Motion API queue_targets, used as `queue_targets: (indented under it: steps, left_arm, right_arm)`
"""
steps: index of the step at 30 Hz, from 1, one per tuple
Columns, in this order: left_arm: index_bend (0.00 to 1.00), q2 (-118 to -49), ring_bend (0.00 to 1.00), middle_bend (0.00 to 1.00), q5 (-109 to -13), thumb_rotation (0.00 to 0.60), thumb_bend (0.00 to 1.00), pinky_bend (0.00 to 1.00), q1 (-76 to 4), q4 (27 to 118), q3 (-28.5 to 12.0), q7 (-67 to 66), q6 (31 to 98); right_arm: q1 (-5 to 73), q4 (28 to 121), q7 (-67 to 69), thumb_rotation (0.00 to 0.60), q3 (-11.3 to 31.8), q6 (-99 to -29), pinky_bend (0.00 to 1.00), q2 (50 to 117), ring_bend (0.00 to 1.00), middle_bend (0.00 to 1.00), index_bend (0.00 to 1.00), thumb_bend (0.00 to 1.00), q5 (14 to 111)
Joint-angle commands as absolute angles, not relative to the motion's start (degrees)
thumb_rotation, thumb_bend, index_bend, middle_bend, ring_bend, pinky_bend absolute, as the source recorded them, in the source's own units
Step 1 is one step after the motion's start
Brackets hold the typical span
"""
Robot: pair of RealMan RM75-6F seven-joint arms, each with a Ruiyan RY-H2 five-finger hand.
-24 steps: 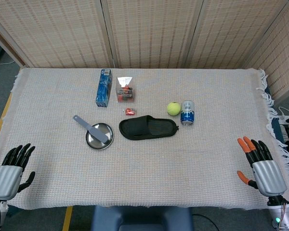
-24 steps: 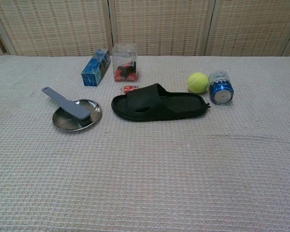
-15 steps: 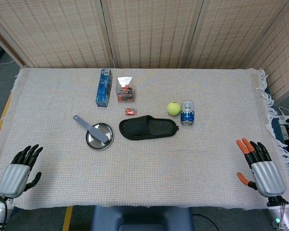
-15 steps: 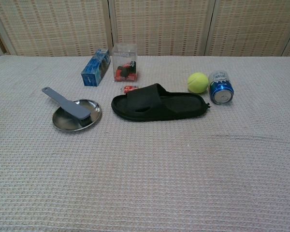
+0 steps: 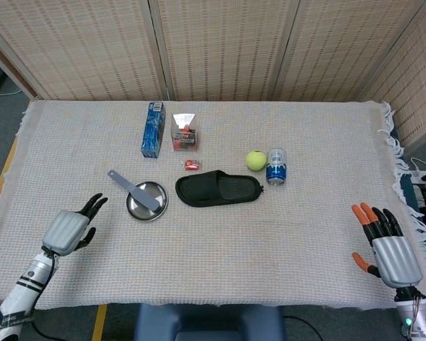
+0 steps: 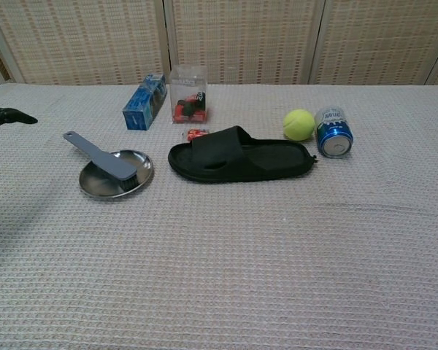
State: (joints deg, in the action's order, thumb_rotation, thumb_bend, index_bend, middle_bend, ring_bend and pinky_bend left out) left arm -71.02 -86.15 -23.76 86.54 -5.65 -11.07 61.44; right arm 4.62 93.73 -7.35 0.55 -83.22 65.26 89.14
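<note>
Both of my hands hold nothing; my left hand (image 5: pixel 69 229) hovers over the cloth-covered table (image 5: pixel 305 234) toward its left near corner, fingers apart and pointing up-right at the small steel pan (image 5: pixel 146 201); my right hand (image 5: pixel 389 245) sits at the right near corner, fingers spread, well apart from everything.

Nearest item to my left hand is the pan, left of centre on the table, with a grey brush (image 5: pixel 132 189) lying across it, head over the bowl and handle sticking out toward the far left edge.

Judgement on handling: brush looks light, stiff and flat, probably plastic; the raised free handle end is the place to pinch; pan looks thin metal, light, smooth and likely slippery, apt to slide or tip if nudged; its rim is the only purchase.

Also present: black slipper (image 5: pixel 219 189) at centre; tennis ball (image 5: pixel 255 160) and drink can (image 5: pixel 275 166) just right of it; blue box (image 5: pixel 153 128) and clear packet (image 5: pixel 184 132) toward the far edge.
</note>
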Motion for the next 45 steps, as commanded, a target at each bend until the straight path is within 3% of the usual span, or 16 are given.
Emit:
queue_targets:
  steps: [1,9,16,22,26,35,42,45]
  left_arm:
    - [0.00,-76.3,0.64,0.03,-79.9,0.600,0.54,0.86,-32.0,81.4,-9.3,-10.1,50.6]
    - [0.00,-83.5,0.69,0.01,-75.9,0.600,0.54,0.89,-39.5,72.5,-10.3,-10.6,42.5]
    - [0.00,-86.1,0.69,0.02,-72.9,0.600,0.54,0.90,-42.6,67.3,-10.2,-12.0,39.5]
    - [0.01,-85.5,0.72,0.13,-69.5,0.600,0.58,0.92,-43.1,66.9,-9.8,-14.0,38.9]
    - [0.01,-85.0,0.73,0.15,-66.9,0.600,0.58,0.92,-43.4,67.1,-9.2,-15.9,38.3]
    - [0.03,-83.3,0.73,0.21,-64.8,0.600,0.58,0.92,-43.0,71.3,-8.1,-19.1,41.5]
    - [0.05,-84.2,0.74,0.07,-67.3,0.600,0.44,0.94,-42.0,74.0,-7.7,-19.3,47.6]
    - [0.10,-87.0,0.77,0.09,-69.7,0.600,0.42,0.97,-41.7,72.7,-7.6,-20.1,51.8]
  right_arm:
    - [4.9,93.4,-7.9,0.600,0.8,-82.4,0.00,65.6,0.00,0.00,0.00,0.15,88.2]
    - [5.3,93.0,-8.9,0.600,1.0,-81.1,0.00,66.1,0.00,0.00,0.00,0.15,86.9]
    - [5.3,92.8,-9.8,0.600,0.9,-80.4,0.00,66.3,0.00,0.00,0.00,0.15,86.2]
    - [5.2,93.1,-10.1,0.600,0.7,-80.6,0.00,66.1,0.00,0.00,0.00,0.15,86.5]
    - [5.2,93.5,-10.1,0.600,0.5,-80.6,0.00,66.0,0.00,0.00,0.00,0.15,86.8]
    - [5.0,94.2,-9.8,0.600,0.2,-81.0,0.00,65.4,0.00,0.00,0.00,0.15,87.5]
    - [4.9,94.8,-9.4,0.600,-0.1,-81.0,0.00,64.9,0.00,0.00,0.00,0.15,87.8]
    - [5.0,95.2,-9.3,0.600,-0.5,-80.5,0.00,64.6,0.00,0.00,0.00,0.15,88.2]
